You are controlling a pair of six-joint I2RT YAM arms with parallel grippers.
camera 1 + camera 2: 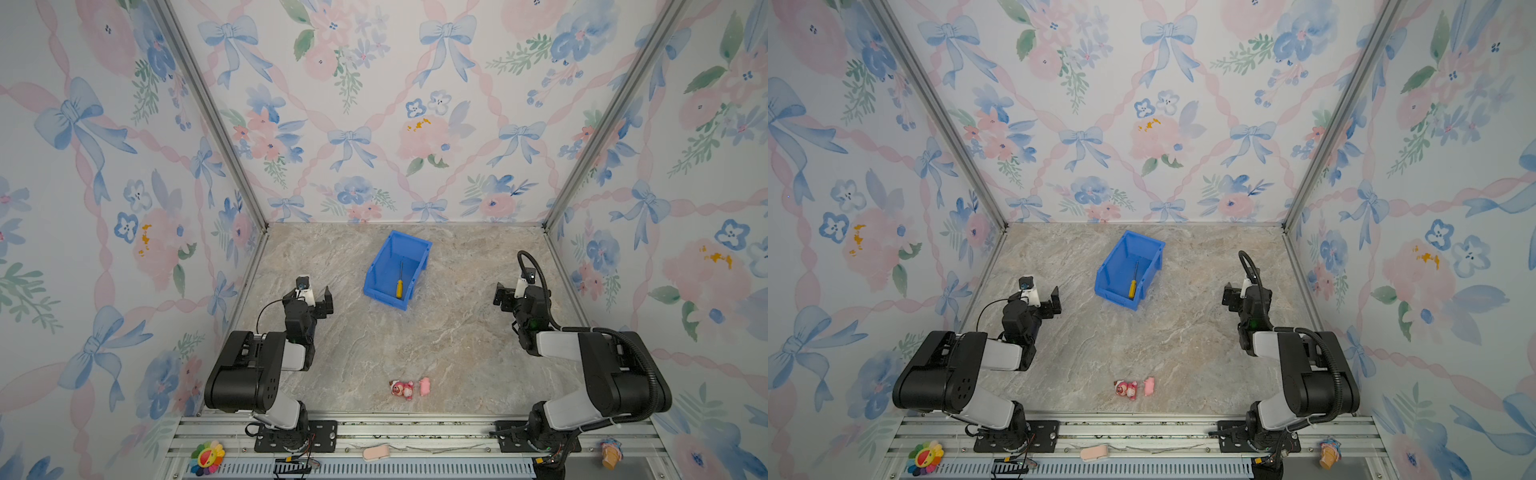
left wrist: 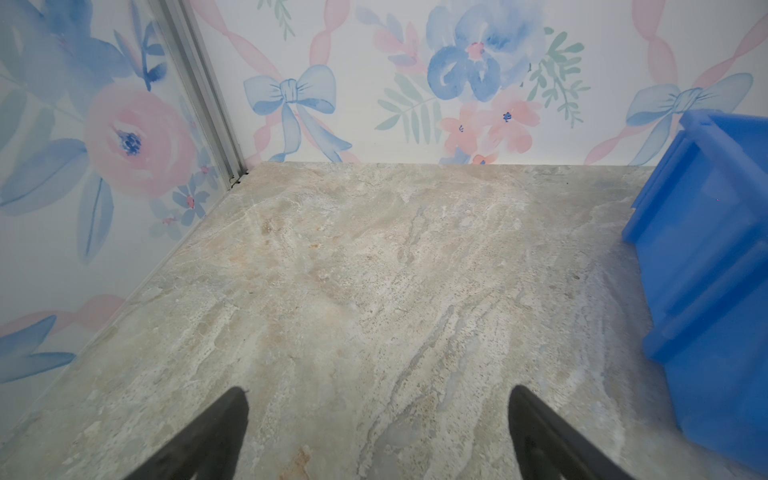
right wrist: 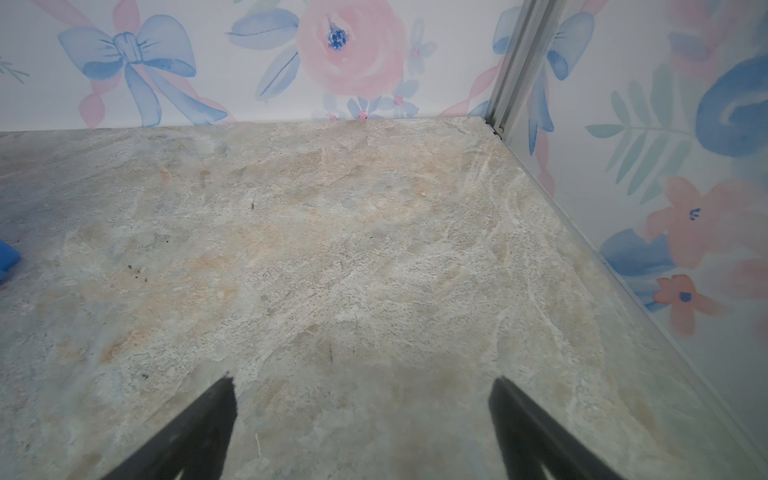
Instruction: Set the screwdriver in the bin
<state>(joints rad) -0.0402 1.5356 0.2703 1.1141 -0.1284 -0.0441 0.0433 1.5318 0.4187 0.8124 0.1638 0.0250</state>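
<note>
The blue bin (image 1: 376, 268) (image 1: 1108, 270) stands on the marble tabletop, back of centre. Inside it lies the screwdriver (image 1: 399, 286) (image 1: 1132, 286), yellow handle toward the low front lip, thin shaft pointing to the rear wall. My left gripper (image 1: 309, 294) (image 1: 1036, 294) hovers left of the bin, open and empty; in its wrist view (image 2: 378, 390) only bare marble lies between the fingers, with the bin's (image 2: 706, 270) side at the edge. My right gripper (image 1: 515, 291) (image 1: 1244, 291) (image 3: 363, 380) stays right of the bin, open, empty, above bare tabletop.
Two small pink toys (image 1: 402, 389) (image 1: 424, 386) lie near the front edge, between the arm bases. A flower toy (image 1: 207, 457), a pink piece (image 1: 376, 453) and a small figure (image 1: 610, 453) sit on the front rail. Floral walls enclose three sides.
</note>
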